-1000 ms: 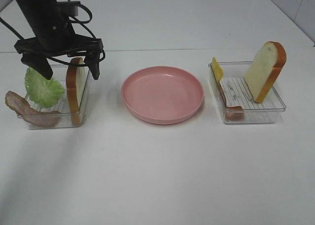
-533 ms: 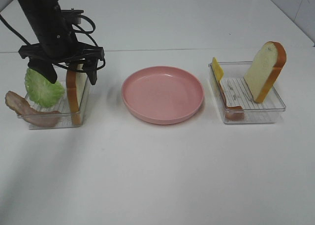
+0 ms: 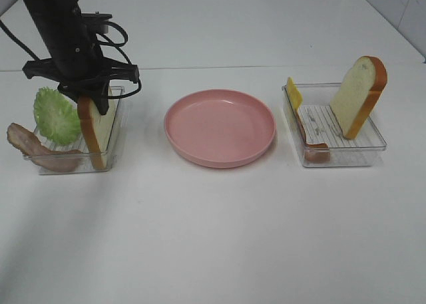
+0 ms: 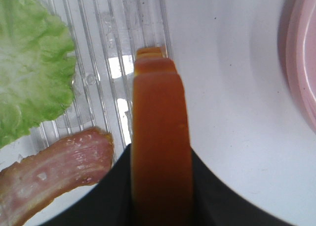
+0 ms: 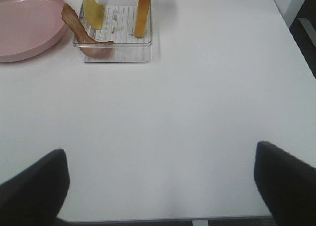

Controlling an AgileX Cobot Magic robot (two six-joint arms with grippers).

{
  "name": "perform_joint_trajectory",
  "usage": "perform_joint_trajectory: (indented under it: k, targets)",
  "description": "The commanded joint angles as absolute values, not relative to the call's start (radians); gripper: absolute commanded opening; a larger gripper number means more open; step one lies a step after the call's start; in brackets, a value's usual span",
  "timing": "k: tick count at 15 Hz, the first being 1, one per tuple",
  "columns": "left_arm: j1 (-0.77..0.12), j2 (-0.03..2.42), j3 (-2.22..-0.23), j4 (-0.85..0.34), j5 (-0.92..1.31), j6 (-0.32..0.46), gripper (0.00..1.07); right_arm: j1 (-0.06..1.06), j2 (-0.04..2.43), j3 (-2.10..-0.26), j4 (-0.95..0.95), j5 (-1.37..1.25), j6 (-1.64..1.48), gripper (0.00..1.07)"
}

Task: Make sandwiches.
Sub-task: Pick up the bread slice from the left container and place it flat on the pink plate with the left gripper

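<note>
My left gripper (image 3: 93,99) is shut on an upright bread slice (image 3: 94,129) in the left clear tray (image 3: 73,163). In the left wrist view the slice's orange crust (image 4: 160,137) sits pinched between the black fingers (image 4: 111,196). A green lettuce leaf (image 3: 56,114) and a bacon strip (image 3: 36,151) lie beside it in the same tray. The right tray (image 3: 346,148) holds a second bread slice (image 3: 359,94), yellow cheese (image 3: 293,92) and bacon (image 3: 313,143). My right gripper (image 5: 160,191) is open and empty, well back from that tray (image 5: 116,40), and out of the exterior view.
A round pink plate (image 3: 219,126) with nothing on it sits between the two trays; its rim shows in the left wrist view (image 4: 302,63) and the right wrist view (image 5: 24,23). White tabletop lies in front of the trays. The table's edge is near my right gripper.
My left gripper came down over the left tray's bread slice and closed on it. The slice has tilted and shifted a little to the left.
</note>
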State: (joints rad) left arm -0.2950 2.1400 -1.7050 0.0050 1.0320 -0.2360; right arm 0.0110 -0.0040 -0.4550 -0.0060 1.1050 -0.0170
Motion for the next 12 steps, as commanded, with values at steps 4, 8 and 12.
perform_joint_trajectory:
  k: [4, 8, 12]
  targets:
    - [-0.302, 2.078, -1.76, 0.006, 1.134, -0.239, 0.0, 0.005, -0.034, -0.451, -0.006, 1.099, -0.022, 0.99]
    - [-0.302, 2.032, -1.976, -0.018, 1.245, -0.239, 0.0, 0.005, -0.034, -0.451, -0.006, 1.099, -0.022, 0.99]
    - [-0.302, 2.027, -2.153, -0.217, 1.186, -0.239, 0.0, 0.005, -0.034, -0.451, -0.006, 1.099, -0.022, 0.99]
